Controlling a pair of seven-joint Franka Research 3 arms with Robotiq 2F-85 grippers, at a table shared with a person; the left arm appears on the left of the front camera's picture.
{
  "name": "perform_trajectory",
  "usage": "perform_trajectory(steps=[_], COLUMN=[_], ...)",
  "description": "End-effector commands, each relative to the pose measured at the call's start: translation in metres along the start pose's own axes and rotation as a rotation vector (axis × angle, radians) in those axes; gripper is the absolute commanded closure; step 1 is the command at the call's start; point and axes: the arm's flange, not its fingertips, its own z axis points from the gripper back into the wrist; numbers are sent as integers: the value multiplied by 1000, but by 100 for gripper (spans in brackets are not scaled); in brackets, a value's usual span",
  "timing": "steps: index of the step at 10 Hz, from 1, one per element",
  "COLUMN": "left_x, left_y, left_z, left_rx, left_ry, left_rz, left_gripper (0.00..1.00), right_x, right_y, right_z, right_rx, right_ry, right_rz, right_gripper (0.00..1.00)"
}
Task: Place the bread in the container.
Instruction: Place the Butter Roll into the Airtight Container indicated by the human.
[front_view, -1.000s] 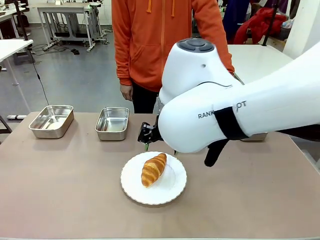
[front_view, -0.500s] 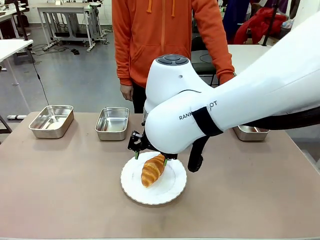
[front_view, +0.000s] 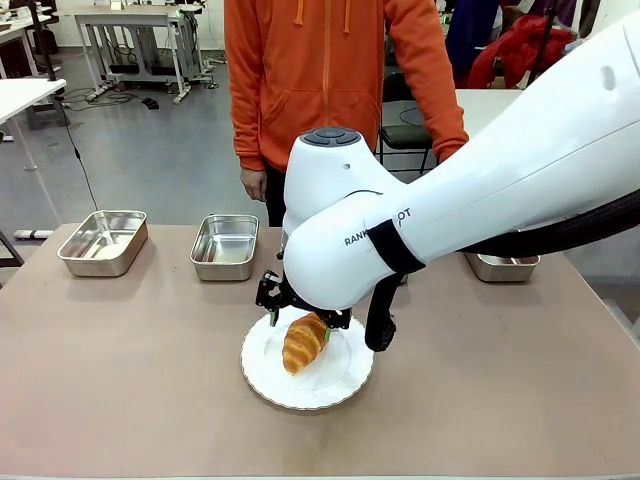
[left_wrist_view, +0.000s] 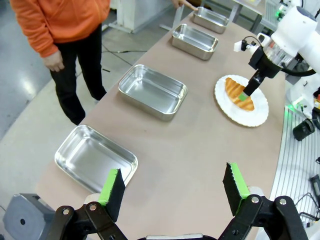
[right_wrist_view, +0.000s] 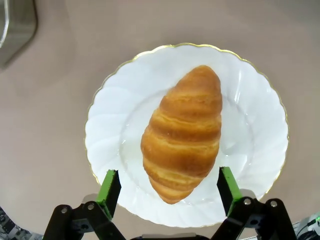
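The bread (front_view: 305, 342) is lying across the middle of the white plate (front_view: 345, 378), so nothing is moved yet. The right gripper (front_view: 300, 323) is hanging just above the plate, its fingers spread wide on either side of the bread and clasping nothing. The left gripper (left_wrist_view: 172, 185) is waiting well away from the plate, likewise spread and empty. The container (front_view: 222, 270), a steel tray, is sitting beyond the plate, looking empty. Judging by this, the squeezing, lifting, carrying and releasing are all remaining
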Motion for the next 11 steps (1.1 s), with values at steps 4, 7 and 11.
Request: perform_trajectory(steps=[4,7,11], left_x=[2,2,2], left_y=[-2,-2,-2], left_z=[1,1,1], left_rx=[9,9,9], left_ry=[1,1,1], left_rz=[4,4,4], left_gripper=[0,0,0], right_x=[1,5,8], right_y=[7,5,7], right_z=[-17,-28,-37], right_rx=[-55,-70,-63], right_ry=[-25,-14,-26], right_rz=[-71,-81,-88], right_gripper=[0,0,0])
